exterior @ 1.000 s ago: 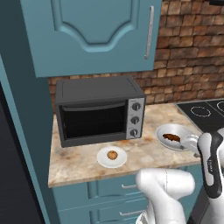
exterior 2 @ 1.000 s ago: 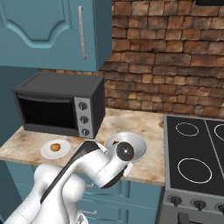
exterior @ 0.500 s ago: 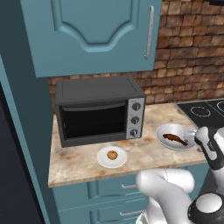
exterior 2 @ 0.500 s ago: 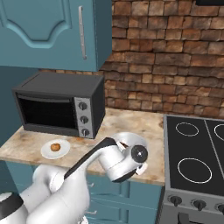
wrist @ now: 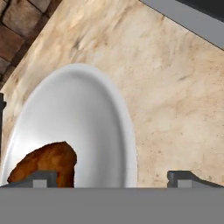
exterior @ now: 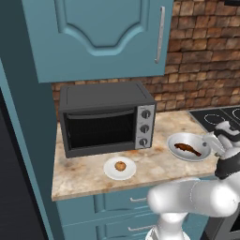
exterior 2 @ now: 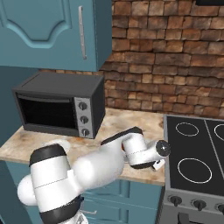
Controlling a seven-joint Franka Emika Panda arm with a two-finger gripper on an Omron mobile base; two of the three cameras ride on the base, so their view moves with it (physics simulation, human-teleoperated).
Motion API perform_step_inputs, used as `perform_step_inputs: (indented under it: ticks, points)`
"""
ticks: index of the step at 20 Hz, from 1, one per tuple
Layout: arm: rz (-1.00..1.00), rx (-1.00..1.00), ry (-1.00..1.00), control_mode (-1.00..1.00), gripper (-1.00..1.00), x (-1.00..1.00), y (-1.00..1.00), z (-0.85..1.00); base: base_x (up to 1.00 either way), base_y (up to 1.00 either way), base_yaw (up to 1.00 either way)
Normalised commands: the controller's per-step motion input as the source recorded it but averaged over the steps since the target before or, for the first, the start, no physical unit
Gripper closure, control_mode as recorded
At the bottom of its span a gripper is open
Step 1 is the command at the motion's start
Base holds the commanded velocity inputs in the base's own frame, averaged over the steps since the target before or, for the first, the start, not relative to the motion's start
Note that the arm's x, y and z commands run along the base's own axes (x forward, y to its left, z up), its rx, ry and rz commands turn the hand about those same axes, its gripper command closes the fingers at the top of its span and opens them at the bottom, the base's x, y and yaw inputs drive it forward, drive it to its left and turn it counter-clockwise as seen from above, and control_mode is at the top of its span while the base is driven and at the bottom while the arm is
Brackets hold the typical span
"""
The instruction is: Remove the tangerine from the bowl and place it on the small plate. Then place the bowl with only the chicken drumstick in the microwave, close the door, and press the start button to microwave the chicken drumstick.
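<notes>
Rendered kitchen, viewed from the mobile base and from the hand. The bowl [exterior: 189, 147] is resting on the marbled desk [exterior: 84, 172], right of the dark grey toaster oven [exterior: 107, 118] and just left of the black stovetop [exterior 2: 194, 151]; the chicken drumstick [exterior: 187, 149] is lying inside it as a dark brown curved strip. In the hand view the bowl's white rim [wrist: 127, 144] is sweeping across the picture, with the drumstick [wrist: 46, 163] sitting low at one side of the basin. The end effector [wrist: 113, 179] is hovering directly above the bowl with its two dark fingertips [wrist: 41, 178] spread wide, one over the drumstick's side and the other over the bare desk beyond the rim, and nothing is being pinched between them. The small plate [exterior: 120, 168] is standing nearer the front edge of the desk, well left of the bowl, below the toaster oven's front; the tangerine [exterior: 120, 166] is sitting at its centre. Teal cabinets [exterior: 98, 33] are hanging above against the brick wall [exterior 2: 166, 52].
</notes>
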Motion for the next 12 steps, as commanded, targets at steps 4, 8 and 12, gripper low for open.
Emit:
perform_step_inputs:
  ticks: [4,8,12]
  points:
    - [0.00,0.01,0.00,-1.00,-1.00,0.34,-0.03,-0.34,0.00,0.00,0.00]
    - [0.02,0.01,0.00,-1.00,-1.00,0.29,0.08,-0.20,0.00,0.00,0.00]
    - [0.03,0.00,0.00,-1.00,-1.00,0.13,0.20,-0.17,0.00,0.00,0.00]
